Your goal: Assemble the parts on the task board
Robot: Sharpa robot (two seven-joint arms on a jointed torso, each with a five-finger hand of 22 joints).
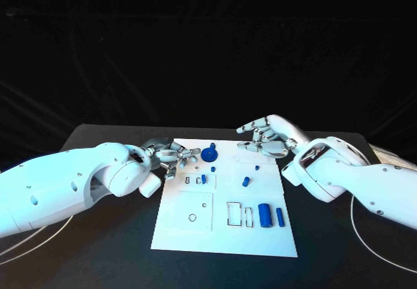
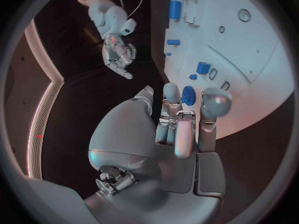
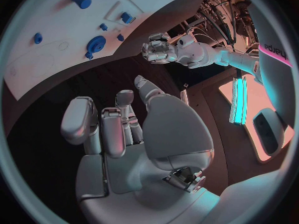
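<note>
The board (image 1: 224, 241) lies mid-table; a round blue part (image 1: 210, 155) sits near its far edge, others toward the near right corner. The left hand (image 1: 170, 158) hovers empty, fingers apart, at the board's left edge; the right hand (image 1: 266, 137), likewise released, is held over the far edge, right of centre. The round part should probably be approached slowly and pinched squarely.

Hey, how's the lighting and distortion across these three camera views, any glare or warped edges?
Head view: black backdrop, board brightly lit and undistorted, bluish tint on both arms. Left wrist view: fisheye bends the board's straight edge, pinkish tint near its rim. Right wrist view: the same bending, plus a bright cyan light strip glaring at the side.
</note>
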